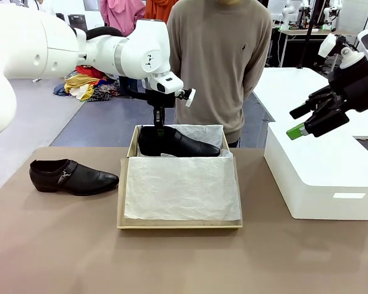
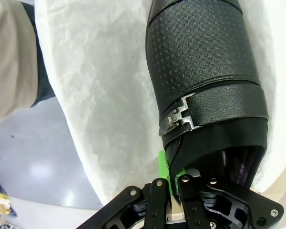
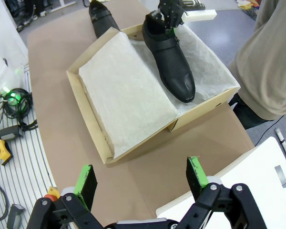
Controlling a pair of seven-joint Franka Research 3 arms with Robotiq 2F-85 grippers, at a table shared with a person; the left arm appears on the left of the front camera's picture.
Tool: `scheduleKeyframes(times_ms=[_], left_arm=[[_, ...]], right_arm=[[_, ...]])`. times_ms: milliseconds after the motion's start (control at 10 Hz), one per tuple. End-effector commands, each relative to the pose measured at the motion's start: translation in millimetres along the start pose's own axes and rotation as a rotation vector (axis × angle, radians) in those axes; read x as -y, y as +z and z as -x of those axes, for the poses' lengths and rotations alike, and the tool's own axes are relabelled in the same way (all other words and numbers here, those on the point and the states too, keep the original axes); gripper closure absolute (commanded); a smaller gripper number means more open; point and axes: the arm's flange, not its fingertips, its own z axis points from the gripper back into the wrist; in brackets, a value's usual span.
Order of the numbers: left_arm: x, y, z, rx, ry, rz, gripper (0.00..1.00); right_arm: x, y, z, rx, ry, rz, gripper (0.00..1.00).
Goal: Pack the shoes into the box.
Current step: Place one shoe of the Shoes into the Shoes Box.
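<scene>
left gripper (image 2: 174, 180): clamped from above on the heel collar of the first shoe (image 1: 178, 142); not released yet.
first shoe: inside the box (image 1: 120, 202), along the far wall, toe toward the robot's right. Can't tell if fully resting on the tissue paper (image 1: 181, 187) or still held a little above it.
box: open, mid-desk (image 1: 49, 245). Near half bare tissue, room enough for the other shoe by the look of it.
second shoe (image 1: 73, 176): upright on the desk, just beside the box on the robot's left, not touching it, untouched.
right gripper (image 3: 140, 171): spread wide, holding nothing, raised above the white bin (image 1: 319, 177), well apart from the box.
person (image 1: 221, 61): standing behind the box at the far edge, hands out of sight.
progress: about halfway. One shoe inside the box, pending release.
left to do: set first shoe down if it isn't already, let go, fetch second shoe, lay it in the near half.
left wrist view adds: green pad (image 2: 163, 164) pinched against the collar edge, strap and metal buckle (image 2: 181, 114) close up.
front view adds: height of the right gripper over the bin, gap between second shoe and box.
right wrist view adds: box seen from above, free tissue area beside the first shoe.
</scene>
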Motion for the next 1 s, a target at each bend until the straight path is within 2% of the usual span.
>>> scheduleKeyframes(times_ms=[0, 800, 900], left_arm=[[-10, 1, 1, 0.012, 0.019, 0.001, 1.0], [-14, -31, 3, 0.02, 0.047, 0.026, 1.0], [-13, -30, 3, 0.016, 0.044, 0.038, 0.88]], right_arm=[[1, -1, -1, 0.027, 0.004, -0.013, 0.0], [1, -1, -1, 0.027, 0.004, -0.013, 0.0], [1, -1, -1, 0.027, 0.004, -0.013, 0.0]])
